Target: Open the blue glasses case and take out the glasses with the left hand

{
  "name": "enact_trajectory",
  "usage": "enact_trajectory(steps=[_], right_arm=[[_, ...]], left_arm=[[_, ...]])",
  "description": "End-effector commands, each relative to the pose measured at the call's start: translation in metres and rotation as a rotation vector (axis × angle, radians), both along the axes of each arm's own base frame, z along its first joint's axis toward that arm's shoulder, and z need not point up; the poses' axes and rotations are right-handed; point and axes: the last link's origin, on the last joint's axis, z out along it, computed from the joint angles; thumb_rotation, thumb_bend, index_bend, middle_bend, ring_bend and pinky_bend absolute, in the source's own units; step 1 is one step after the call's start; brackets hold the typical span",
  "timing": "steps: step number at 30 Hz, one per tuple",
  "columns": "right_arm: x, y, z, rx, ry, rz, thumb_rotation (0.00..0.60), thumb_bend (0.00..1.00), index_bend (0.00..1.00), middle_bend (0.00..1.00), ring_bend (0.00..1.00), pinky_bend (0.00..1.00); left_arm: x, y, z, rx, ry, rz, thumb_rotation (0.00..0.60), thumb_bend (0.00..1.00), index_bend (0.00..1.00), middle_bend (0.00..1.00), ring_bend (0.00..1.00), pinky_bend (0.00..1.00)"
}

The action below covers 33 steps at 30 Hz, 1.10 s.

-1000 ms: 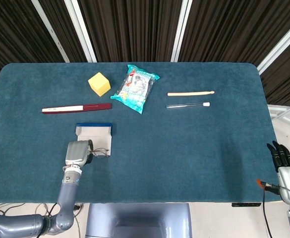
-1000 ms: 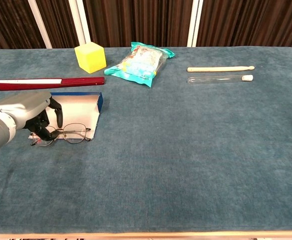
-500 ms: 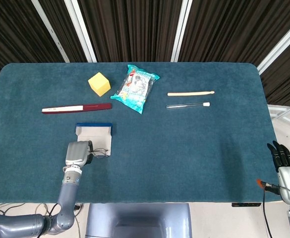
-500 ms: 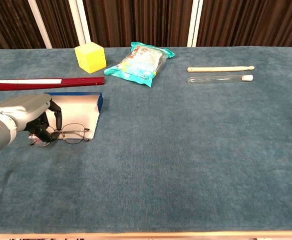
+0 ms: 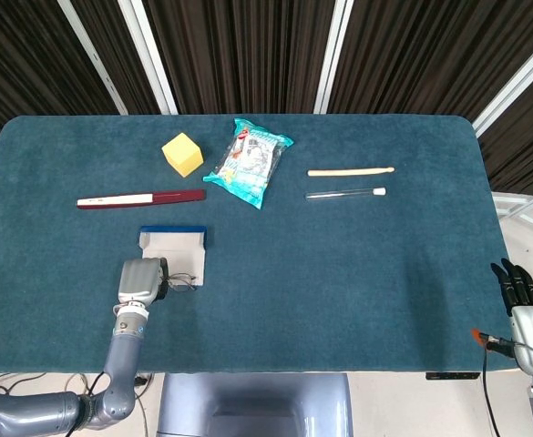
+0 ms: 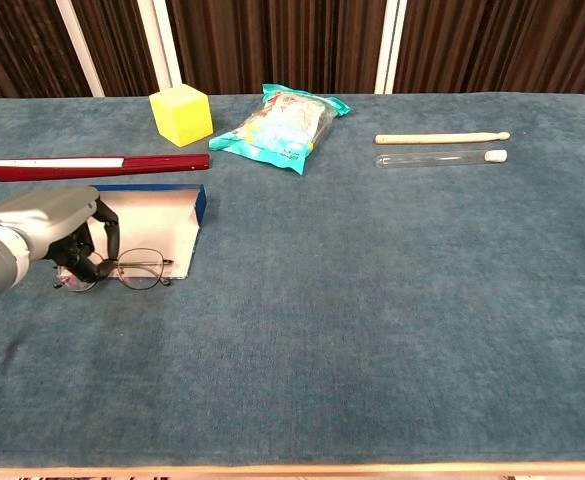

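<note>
Your left hand (image 6: 57, 235) sits low at the table's (image 5: 357, 273) eight o'clock, fingers curled around the middle of the glasses (image 6: 122, 272). The thin wire frame lies just in front of the blue glasses case (image 6: 157, 222), which stands open, its pale lining facing up and its blue rim toward twelve o'clock. Seen from the head camera, the glasses (image 5: 182, 280) poke out at three o'clock from your left hand (image 5: 138, 283), touching the case's near edge.

Your right hand (image 5: 519, 284) hangs off the table at four o'clock, dark fingers pointing up and fairly close together, holding nothing.

Beyond the case, toward twelve o'clock, lies a dark red bar (image 6: 97, 164). A yellow cube (image 6: 181, 114) and a teal snack bag (image 6: 280, 128) sit farther back. At one o'clock, a pale stick (image 6: 442, 137) lies beside a clear tube (image 6: 440, 158).
</note>
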Motion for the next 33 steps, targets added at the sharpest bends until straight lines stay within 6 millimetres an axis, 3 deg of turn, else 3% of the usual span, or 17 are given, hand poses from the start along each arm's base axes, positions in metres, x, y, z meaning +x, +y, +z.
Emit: enact_trajectory(steps=[1, 18, 33], right_arm=[[0.000, 0.000, 0.000, 0.001, 0.000, -0.001, 0.600, 0.18, 0.00, 0.00, 0.00, 0.18], [0.000, 0.000, 0.001, -0.001, -0.004, 0.000, 0.600, 0.19, 0.00, 0.00, 0.00, 0.18], [0.000, 0.000, 0.001, -0.002, -0.007, 0.000, 0.600, 0.19, 0.00, 0.00, 0.00, 0.18]], left_arm=[[0.000, 0.000, -0.001, -0.003, 0.001, 0.000, 0.600, 0.40, 0.56, 1.00, 0.99, 1.00], [0.005, -0.001, 0.000, -0.002, -0.015, -0.010, 0.600, 0.50, 0.62, 1.00, 0.99, 1.00], [0.051, -0.002, -0.001, -0.024, -0.095, -0.092, 0.600, 0.53, 0.63, 1.00, 1.00, 1.00]])
